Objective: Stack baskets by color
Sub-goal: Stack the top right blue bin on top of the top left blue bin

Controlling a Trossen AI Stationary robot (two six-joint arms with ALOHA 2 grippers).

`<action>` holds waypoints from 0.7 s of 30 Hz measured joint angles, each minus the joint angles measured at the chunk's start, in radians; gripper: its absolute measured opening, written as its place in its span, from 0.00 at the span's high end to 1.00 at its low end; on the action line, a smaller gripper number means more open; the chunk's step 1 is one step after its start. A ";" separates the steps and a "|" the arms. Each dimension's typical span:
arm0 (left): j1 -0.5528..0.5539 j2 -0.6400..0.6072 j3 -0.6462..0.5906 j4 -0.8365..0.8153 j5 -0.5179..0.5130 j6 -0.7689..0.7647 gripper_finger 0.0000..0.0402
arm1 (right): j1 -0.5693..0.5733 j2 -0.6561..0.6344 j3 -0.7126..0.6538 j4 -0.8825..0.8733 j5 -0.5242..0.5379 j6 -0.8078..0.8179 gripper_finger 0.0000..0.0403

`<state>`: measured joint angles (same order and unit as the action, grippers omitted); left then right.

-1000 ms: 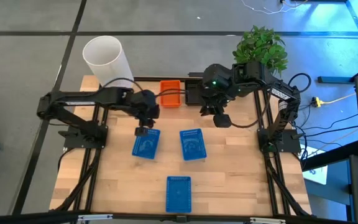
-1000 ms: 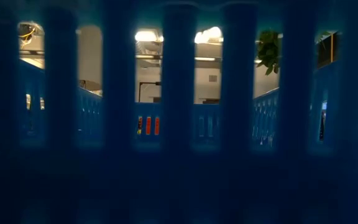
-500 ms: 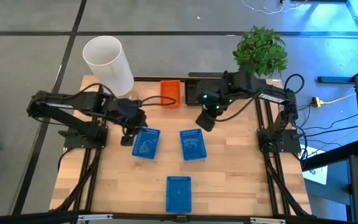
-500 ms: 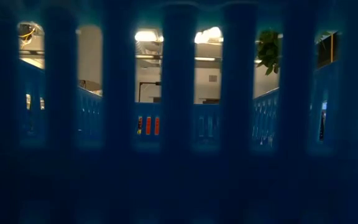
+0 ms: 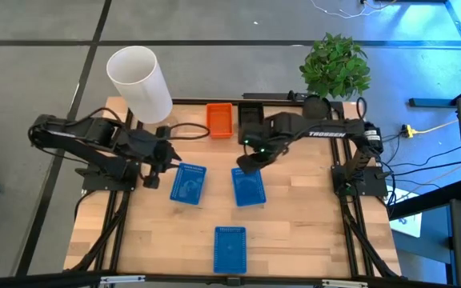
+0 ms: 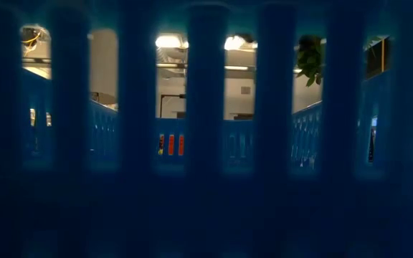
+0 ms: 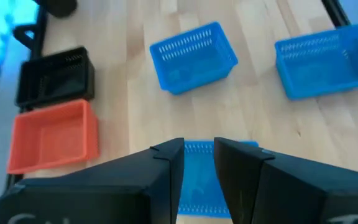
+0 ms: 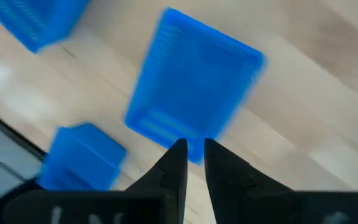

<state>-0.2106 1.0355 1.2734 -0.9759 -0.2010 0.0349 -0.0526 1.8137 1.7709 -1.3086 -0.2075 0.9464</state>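
Note:
Three blue baskets rest on their bottoms on the wooden table: a left one (image 5: 188, 183), a middle one (image 5: 247, 186) and one near the front edge (image 5: 230, 248). An orange basket (image 5: 219, 120) and a black basket (image 5: 250, 118) stand side by side at the far edge. My left gripper (image 5: 152, 182) hangs open and empty just left of the left blue basket (image 7: 197, 183). My right gripper (image 5: 245, 166) points down over the far end of the middle blue basket (image 8: 194, 93). Its fingers (image 8: 178, 155) stand a narrow gap apart, with nothing between them.
A tall white cylinder (image 5: 138, 80) stands at the far left corner and a potted plant (image 5: 336, 68) at the far right. The mesh wall of a blue basket (image 6: 206, 201) fills the low view. Bare wood lies left and right of the front basket.
My left gripper has drawn back from the far end of the left blue basket toward the table's left edge. My right gripper has come down, rolling at the wrist, and now hangs over the middle blue basket. No basket has moved.

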 joint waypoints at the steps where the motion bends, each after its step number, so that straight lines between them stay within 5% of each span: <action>1: 0.000 -0.009 0.000 -0.004 -0.011 0.000 0.81 | 0.002 0.000 -0.027 0.061 -0.011 0.015 0.86; 5: 0.001 -0.034 0.000 -0.022 -0.029 0.000 0.81 | 0.012 0.000 -0.112 0.223 -0.021 0.048 0.86; 15: 0.001 -0.048 -0.001 -0.045 -0.023 -0.005 0.81 | 0.003 0.002 -0.130 0.234 0.041 -0.066 0.99; 21: 0.001 -0.049 -0.001 -0.045 -0.018 -0.005 0.81 | -0.016 0.017 -0.129 0.224 -0.009 -0.089 0.90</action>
<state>-0.2100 0.9867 1.2728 -1.0211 -0.2188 0.0299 -0.0683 1.8306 1.6417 -1.0848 -0.2167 0.8578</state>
